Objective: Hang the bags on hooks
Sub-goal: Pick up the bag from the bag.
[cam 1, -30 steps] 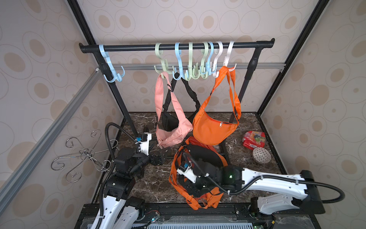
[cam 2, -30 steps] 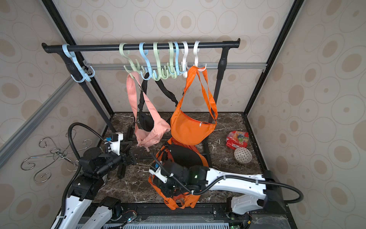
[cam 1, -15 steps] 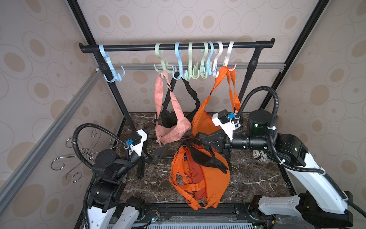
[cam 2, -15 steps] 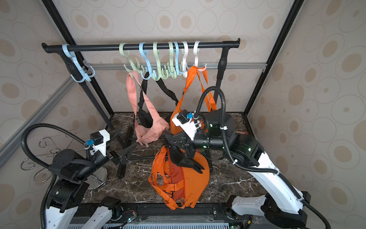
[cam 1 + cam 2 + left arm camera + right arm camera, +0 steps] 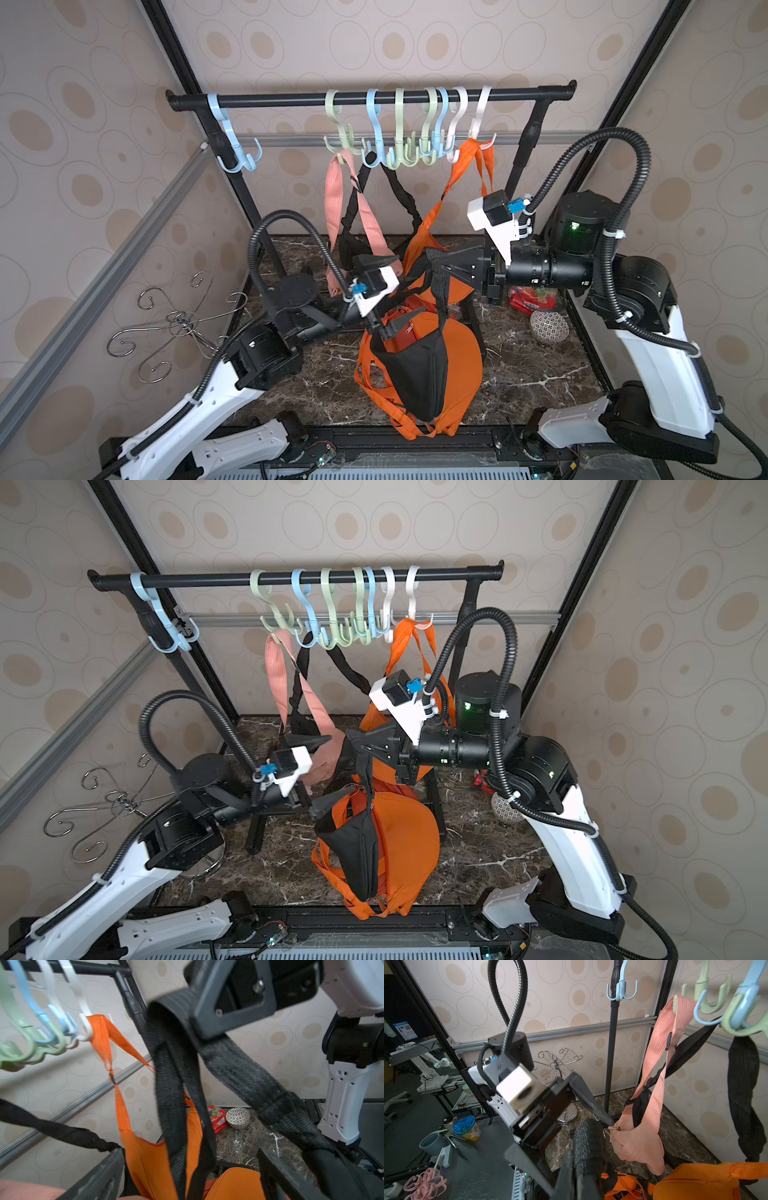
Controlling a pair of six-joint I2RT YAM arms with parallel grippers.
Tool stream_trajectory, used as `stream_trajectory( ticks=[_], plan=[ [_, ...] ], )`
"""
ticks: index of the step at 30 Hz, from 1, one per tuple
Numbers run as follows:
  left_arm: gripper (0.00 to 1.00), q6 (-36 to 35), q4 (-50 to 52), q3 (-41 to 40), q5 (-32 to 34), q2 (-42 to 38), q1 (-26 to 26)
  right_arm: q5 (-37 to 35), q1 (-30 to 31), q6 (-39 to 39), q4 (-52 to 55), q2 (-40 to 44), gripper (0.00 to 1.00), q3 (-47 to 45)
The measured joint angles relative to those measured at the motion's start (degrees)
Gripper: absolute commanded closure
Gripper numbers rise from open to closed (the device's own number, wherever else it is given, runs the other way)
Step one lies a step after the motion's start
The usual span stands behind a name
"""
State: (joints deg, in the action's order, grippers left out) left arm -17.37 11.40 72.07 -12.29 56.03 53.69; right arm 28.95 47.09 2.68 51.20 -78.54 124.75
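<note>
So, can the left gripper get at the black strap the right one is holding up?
Probably yes. The left gripper is open and the strap, pinched in the shut right gripper, hangs right ahead of it in the left wrist view, with nothing in between. Depth is hard to judge.

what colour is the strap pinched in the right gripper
Black. The strap shows best in the left wrist view.

The black strap (image 5: 239, 1068) I hold is rough, woven cloth. The orange bag (image 5: 459, 357) is smooth cloth (with a soft shine). The hooks (image 5: 399, 124) at 12 o'clock are smooth plastic on a matt black rail (image 5: 282, 99). The table (image 5: 532, 374) looks like glossy stone. The wire stand (image 5: 183, 322) at 9 o'clock is shiny metal.
</note>
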Motion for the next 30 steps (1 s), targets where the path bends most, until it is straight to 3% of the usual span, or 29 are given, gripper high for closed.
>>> stream_trajectory(
  ticks=[7,17,19,22,23,30],
  plan=[
    [0.10,-1.66,-2.45,-0.68,4.72,3.43,1.03,2.82,-1.22,0.31,0.70,0.20,1.00,2.23],
    [0.23,-0.92,-12.37,-0.63,5.29,10.49,1.07,3.58,-1.81,1.92,0.94,4.09,1.00,0.81],
    [0.39,-0.50,-13.11,-0.68,5.38,12.04,1.07,2.64,-2.03,2.49,0.42,5.99,1.00,-0.66],
    [0.72,-0.20,-13.97,-1.05,6.29,12.79,1.07,-0.17,-2.40,3.32,-0.76,9.55,1.00,-4.59],
    [0.79,-0.17,-14.12,-1.25,7.06,12.48,1.07,-1.75,-2.58,3.74,-1.29,10.78,1.00,-6.14],
    [0.97,-0.87,-14.53,-2.08,12.37,7.21,1.07,-13.62,-4.79,5.11,-7.13,15.69,1.00,-15.93]
  ],
)
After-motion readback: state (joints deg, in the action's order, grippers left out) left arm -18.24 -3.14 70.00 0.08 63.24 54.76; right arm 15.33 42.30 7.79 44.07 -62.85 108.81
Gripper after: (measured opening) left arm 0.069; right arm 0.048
